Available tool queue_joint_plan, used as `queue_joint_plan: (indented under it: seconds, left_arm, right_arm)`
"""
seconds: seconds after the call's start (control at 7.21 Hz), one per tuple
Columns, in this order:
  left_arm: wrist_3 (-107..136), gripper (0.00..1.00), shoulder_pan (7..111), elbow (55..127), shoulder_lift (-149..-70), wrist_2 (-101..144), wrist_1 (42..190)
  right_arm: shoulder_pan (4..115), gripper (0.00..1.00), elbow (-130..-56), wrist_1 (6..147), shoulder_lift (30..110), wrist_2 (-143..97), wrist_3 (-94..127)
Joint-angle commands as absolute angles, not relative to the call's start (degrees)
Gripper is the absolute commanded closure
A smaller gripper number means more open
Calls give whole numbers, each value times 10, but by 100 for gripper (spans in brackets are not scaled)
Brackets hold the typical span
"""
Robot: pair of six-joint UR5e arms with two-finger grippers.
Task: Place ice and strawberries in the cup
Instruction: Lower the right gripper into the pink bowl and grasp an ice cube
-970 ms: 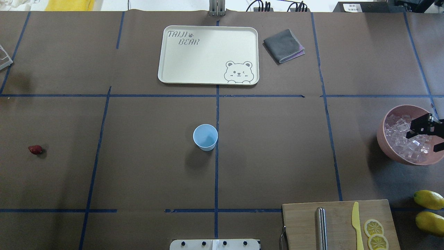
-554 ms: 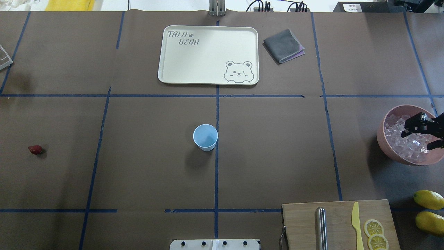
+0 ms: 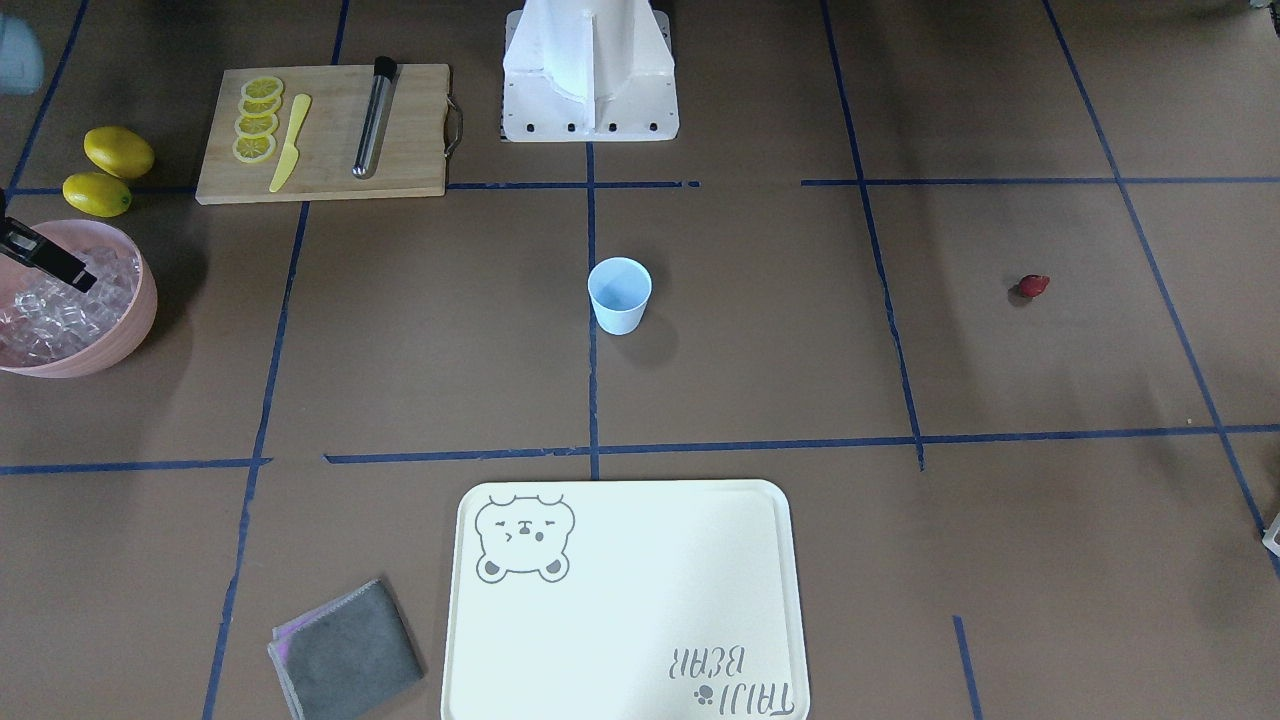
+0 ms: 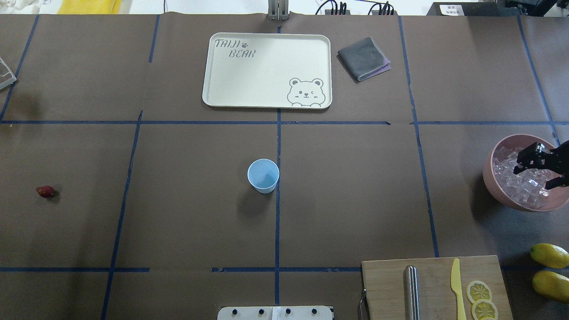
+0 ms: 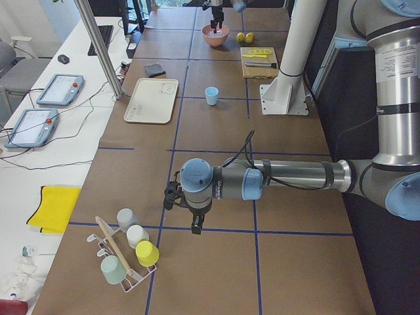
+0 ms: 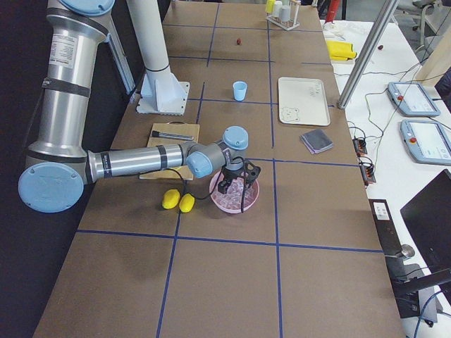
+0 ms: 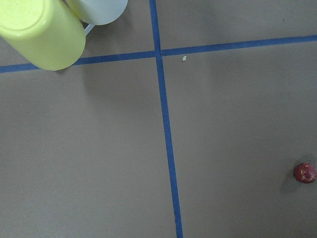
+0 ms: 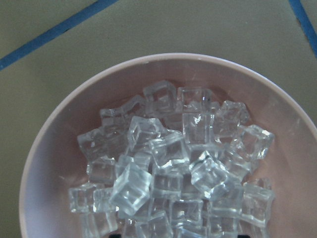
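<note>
Ice (image 8: 168,163) lies inside pink bowl (image 4: 492,184) beneath spread right claw (image 4: 540,171); left claw (image 5: 182,215) open and empty

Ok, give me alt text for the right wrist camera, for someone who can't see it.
Looking straight down into a pink bowl heaped with clear ice cubes, filling most of the frame. Brown table with blue tape lines shows beyond the rim.
</note>
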State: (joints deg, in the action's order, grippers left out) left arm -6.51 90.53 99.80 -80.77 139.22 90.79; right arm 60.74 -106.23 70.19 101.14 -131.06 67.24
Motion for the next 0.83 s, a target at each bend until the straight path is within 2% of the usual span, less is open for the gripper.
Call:
queue_joint_plan:
  seconds: [0.0,0.69]
  left_arm:
    - [-65,0,905,1001,-808,1392,908]
    - [-65,0,905,999,-808,1392,907]
  right_arm:
    - [607,18,-1062,702,1012,-1312,673]
    - [601,18,-1060,702,1013,-1315,671]
